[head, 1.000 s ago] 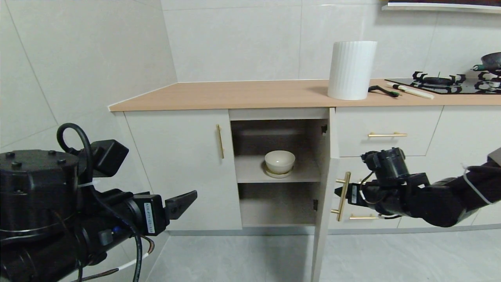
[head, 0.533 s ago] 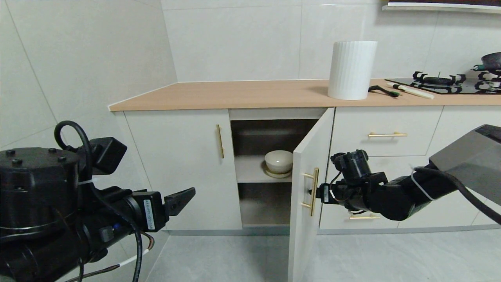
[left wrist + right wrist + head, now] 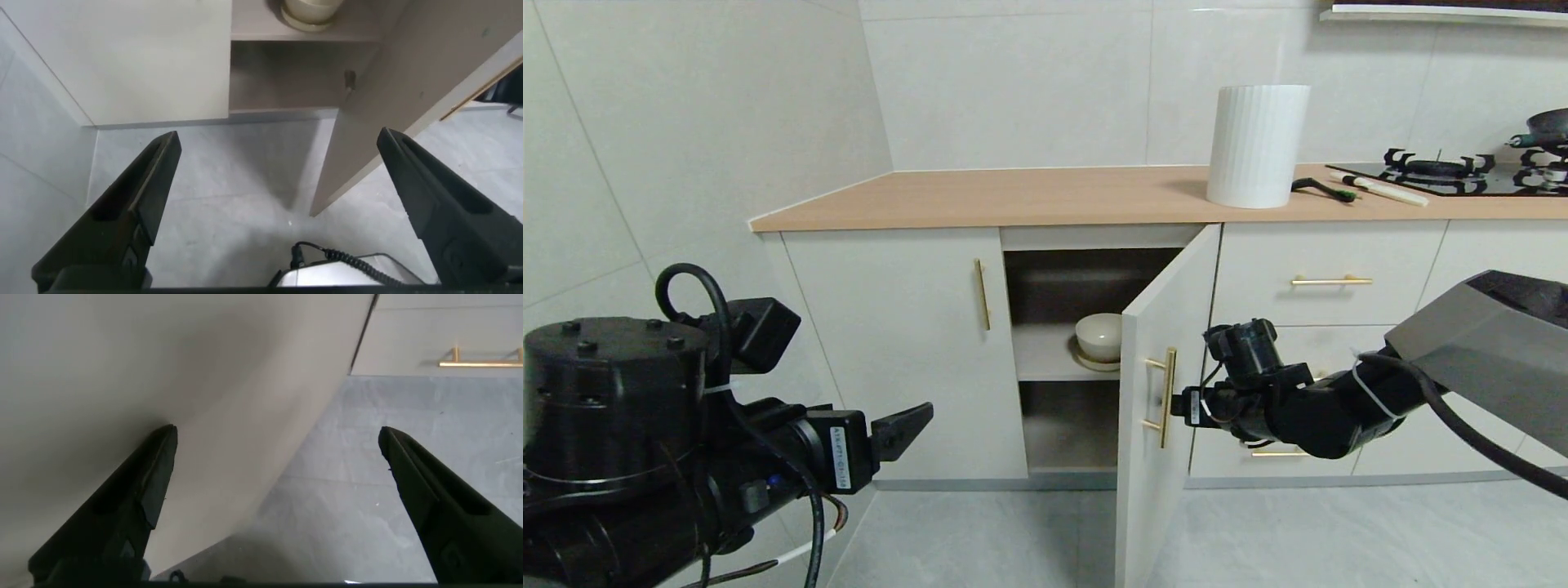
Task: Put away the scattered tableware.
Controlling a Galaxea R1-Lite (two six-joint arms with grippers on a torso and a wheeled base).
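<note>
Cabinet door (image 3: 1156,343) swung nearer shut, bowl (image 3: 1098,335) on shelf (image 3: 1045,353) inside

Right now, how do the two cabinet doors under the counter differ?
The left door is shut flush; the right door stands part open, swung outward. Nothing touches the left handle; the right claw sits against the right door beside the right handle. Both doors are pale with upright gold bar handles.

Black arms (image 3: 1323,408), looped cables (image 3: 690,282), white zip ties (image 3: 1368,384), grey shell (image 3: 1486,343)
</note>
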